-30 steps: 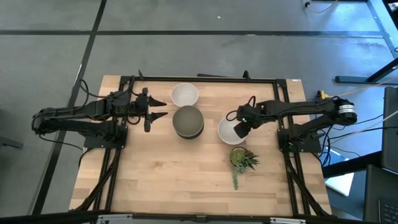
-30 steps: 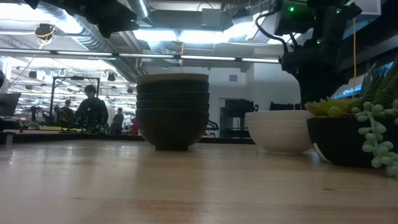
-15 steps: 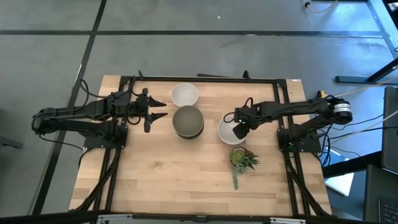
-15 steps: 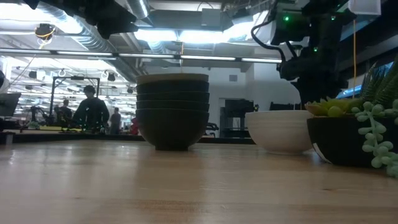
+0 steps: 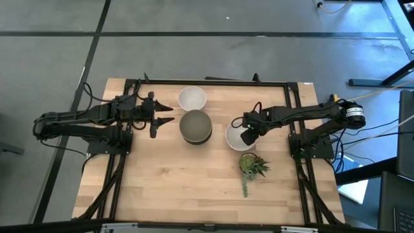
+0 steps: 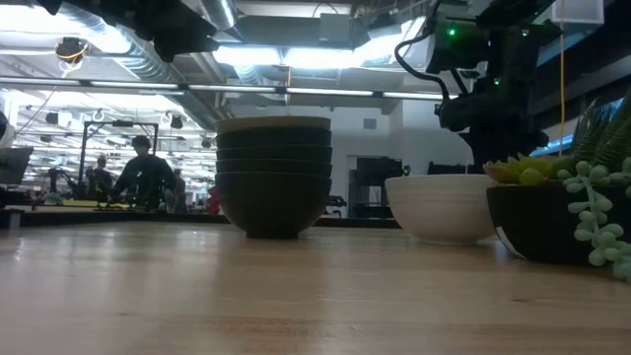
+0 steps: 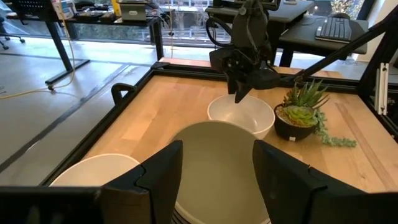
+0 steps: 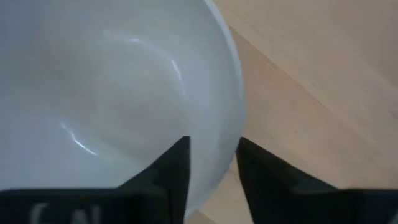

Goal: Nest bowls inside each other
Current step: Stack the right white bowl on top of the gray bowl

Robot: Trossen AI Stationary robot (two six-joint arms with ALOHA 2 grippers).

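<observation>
Several bowls stand nested in a stack (image 5: 195, 126) at mid-table, a grey-beige one on top; the low view shows the stack (image 6: 273, 177) upright on its base. One white bowl (image 5: 192, 98) sits alone toward the far edge. A second white bowl (image 5: 234, 137) (image 6: 439, 207) rests on the table right of the stack. My right gripper (image 5: 248, 136) (image 8: 213, 165) is open over this bowl's right rim, one finger inside and one outside. My left gripper (image 5: 167, 113) (image 7: 214, 168) hovers open just left of the stack. My right gripper comes from above, pointing down, astride the right-hand white bowl's rim (image 8: 231, 146). One finger (image 8: 174, 171) is inside the bowl and the other (image 8: 255, 168) outside. I cannot tell whether either finger touches the wall. The bowl sits flat on the table.
A small potted green plant (image 5: 251, 166) (image 6: 552, 212) stands close to the near side of the right white bowl, with a sprig trailing toward the near edge. A dark frame runs along the table's far edge (image 5: 213, 81). Bare wood lies toward the near edge.
My right gripper has moved a little toward the table's left and come down over the right white bowl's rim. My left arm has kept still.
</observation>
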